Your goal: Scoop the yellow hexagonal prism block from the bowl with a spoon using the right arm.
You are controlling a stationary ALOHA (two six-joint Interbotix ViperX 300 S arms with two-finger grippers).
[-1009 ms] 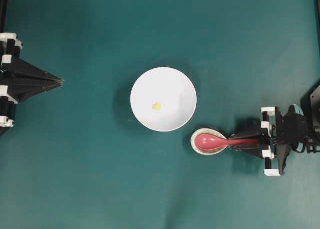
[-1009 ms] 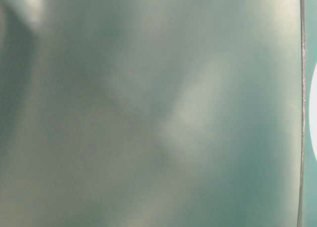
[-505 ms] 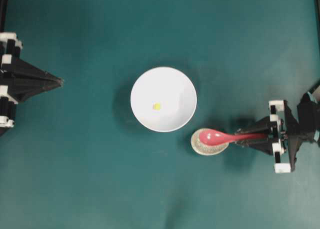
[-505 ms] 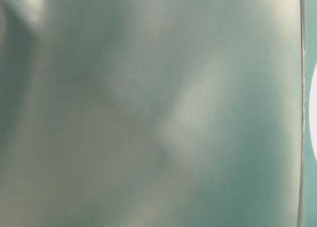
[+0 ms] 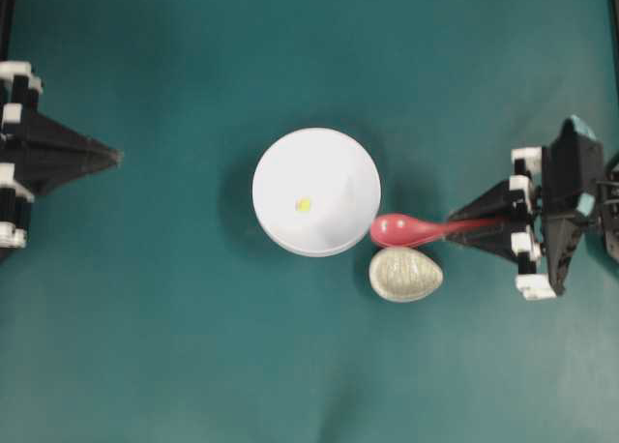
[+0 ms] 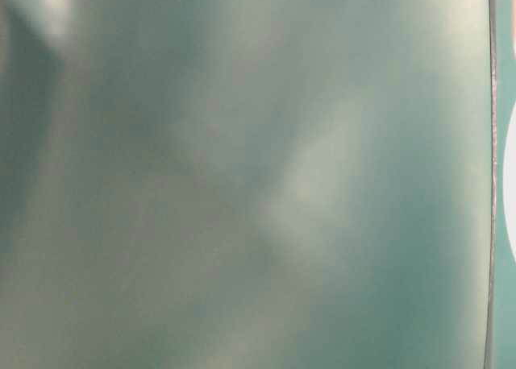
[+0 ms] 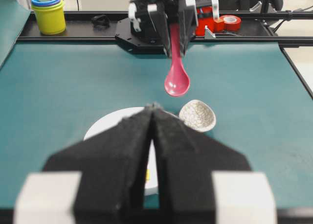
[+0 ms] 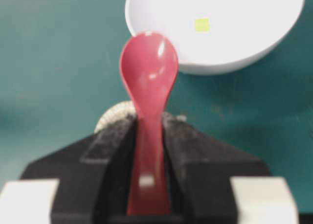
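One spoon (image 5: 406, 229) (claw-held) hangs beside the bowl (image 5: 280, 230) rim.

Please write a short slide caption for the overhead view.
Right gripper holds the spoon lifted beside the bowl, above the speckled dish.

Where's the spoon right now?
In the overhead view the spoon sits right of centre, held by its handle in the right gripper, its scoop lifted between the white bowl and the speckled dish.
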